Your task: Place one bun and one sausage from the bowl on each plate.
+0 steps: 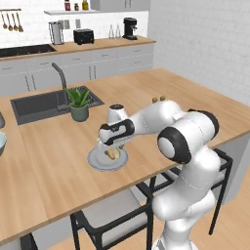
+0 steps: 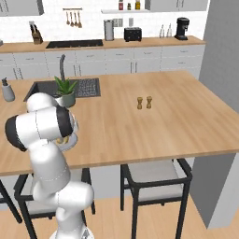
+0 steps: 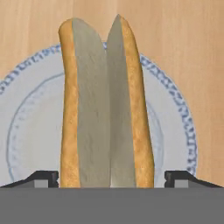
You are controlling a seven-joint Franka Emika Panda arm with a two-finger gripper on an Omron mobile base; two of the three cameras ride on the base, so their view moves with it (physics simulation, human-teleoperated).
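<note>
A split golden-tan bun (image 3: 105, 109) lies lengthwise on a light-grey plate (image 3: 30, 131) with a speckled rim. My gripper (image 3: 111, 177) hovers straight above it, open, one fingertip on each side of the bun's near end with a small gap on the right. In the left base view the plate (image 1: 95, 161) sits near the counter's front edge with the bun (image 1: 113, 154) on it, under the hand (image 1: 110, 144). In the right base view the arm hides most of the plate (image 2: 71, 144). The bowl's edge shows at the far left of the left base view, and the sausages are out of view.
A potted plant (image 1: 79, 103) stands just behind the plate, beside the dark sink (image 1: 39, 105) with its tap (image 1: 61, 78). Two small shakers (image 2: 144, 102) stand mid-counter to the right. Black chairs (image 2: 156, 179) are tucked under the counter's front edge.
</note>
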